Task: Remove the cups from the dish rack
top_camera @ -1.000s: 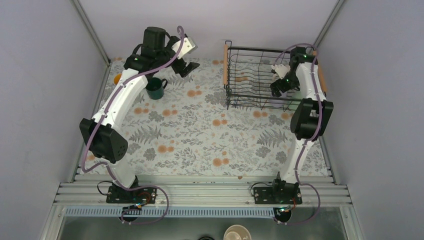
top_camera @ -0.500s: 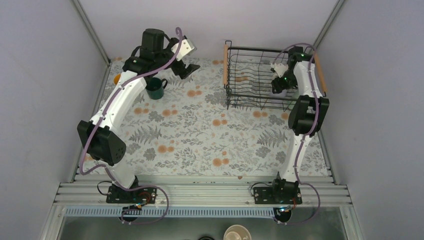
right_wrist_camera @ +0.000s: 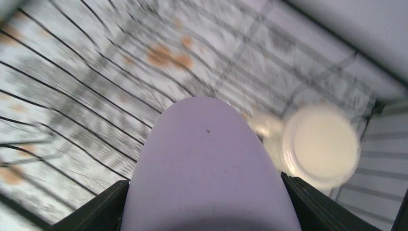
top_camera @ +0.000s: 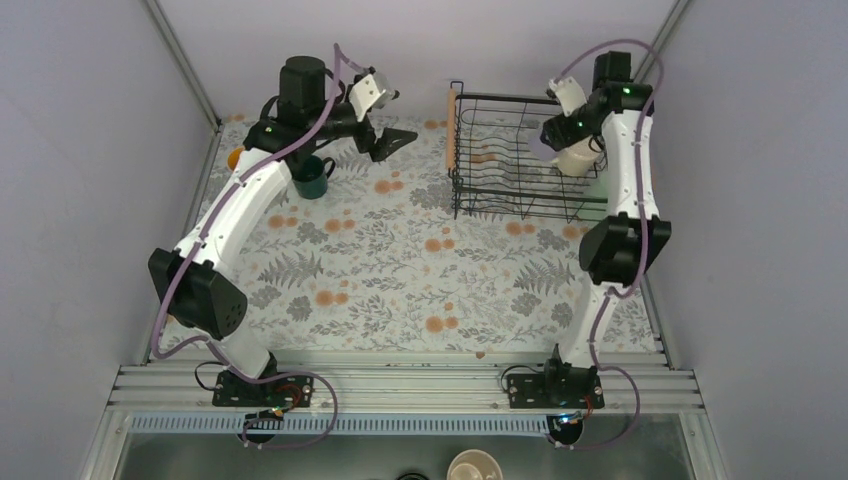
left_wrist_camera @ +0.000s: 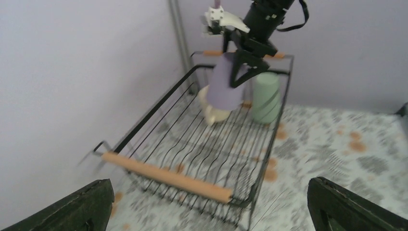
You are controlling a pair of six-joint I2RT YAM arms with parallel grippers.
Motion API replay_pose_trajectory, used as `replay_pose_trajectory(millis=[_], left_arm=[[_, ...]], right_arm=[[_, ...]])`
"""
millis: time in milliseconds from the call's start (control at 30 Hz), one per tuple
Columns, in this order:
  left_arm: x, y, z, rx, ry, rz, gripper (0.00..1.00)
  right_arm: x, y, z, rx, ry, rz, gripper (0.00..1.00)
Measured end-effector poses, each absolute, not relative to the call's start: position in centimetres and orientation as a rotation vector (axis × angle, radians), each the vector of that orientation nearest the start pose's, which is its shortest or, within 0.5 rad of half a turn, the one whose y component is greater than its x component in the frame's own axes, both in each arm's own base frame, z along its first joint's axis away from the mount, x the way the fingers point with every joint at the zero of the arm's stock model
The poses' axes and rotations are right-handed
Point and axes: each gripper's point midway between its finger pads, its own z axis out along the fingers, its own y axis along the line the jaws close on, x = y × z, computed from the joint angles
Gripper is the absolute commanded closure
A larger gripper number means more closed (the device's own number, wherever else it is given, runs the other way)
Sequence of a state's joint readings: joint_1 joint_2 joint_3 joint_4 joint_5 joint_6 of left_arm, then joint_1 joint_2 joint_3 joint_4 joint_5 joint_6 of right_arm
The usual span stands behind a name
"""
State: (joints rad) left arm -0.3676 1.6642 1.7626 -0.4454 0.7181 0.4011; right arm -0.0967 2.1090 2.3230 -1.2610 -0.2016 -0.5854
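The black wire dish rack [top_camera: 500, 99] stands at the back right. My right gripper [top_camera: 556, 138] is shut on the lavender tumbler [top_camera: 543, 149] and holds it above the rack floor; the tumbler fills the right wrist view [right_wrist_camera: 207, 163] between the fingers [right_wrist_camera: 91, 211]. The cream mug [top_camera: 578, 158] and the mint green cup [top_camera: 598, 181] sit in the rack's right end. Both show in the left wrist view, the cream mug [left_wrist_camera: 214, 111] and the mint cup [left_wrist_camera: 265, 97]. My left gripper [top_camera: 396, 139] is open and empty, left of the rack. The dark green mug [top_camera: 312, 176] and the orange cup [top_camera: 234, 157] stand on the mat at the left.
The floral mat [top_camera: 400, 270] covers the table. Grey walls close in the back and both sides. The rack's wooden handle [left_wrist_camera: 166, 175] lies just ahead of my left gripper [left_wrist_camera: 211, 207]. A tan cup [top_camera: 474, 467] sits below the table's front edge.
My right gripper has risen from low inside the rack, lifting the lavender tumbler up. My left gripper has swung right, toward the rack.
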Motion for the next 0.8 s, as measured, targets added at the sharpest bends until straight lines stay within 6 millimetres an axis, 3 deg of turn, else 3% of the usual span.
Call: replay_pose_trajectory(millis=[233, 333, 467, 633, 800], left_arm=[[37.9, -29.7, 42.6, 1.124, 1.370, -0.947, 0.00], [37.4, -30.7, 42.6, 1.153, 1.345, -1.027, 0.00], [36.8, -31.8, 41.4, 1.192, 1.347, -1.120, 0.00], [37.0, -32.7, 40.3, 1.224, 1.348, -1.199, 0.00], [38.4, -33.5, 39.7, 1.230, 1.351, -1.234, 0.00]], right_arm=[[46.3, 9.1, 38.2, -0.832, 2.044, 0.242, 0.56], [44.3, 13.3, 41.8, -0.924, 1.893, 0.358, 0.55], [42.7, 16.3, 43.2, -1.001, 1.807, 0.480, 0.55], [42.3, 17.5, 43.0, -1.035, 1.767, 0.582, 0.53], [41.6, 18.2, 41.5, -1.041, 1.767, 0.678, 0.55]])
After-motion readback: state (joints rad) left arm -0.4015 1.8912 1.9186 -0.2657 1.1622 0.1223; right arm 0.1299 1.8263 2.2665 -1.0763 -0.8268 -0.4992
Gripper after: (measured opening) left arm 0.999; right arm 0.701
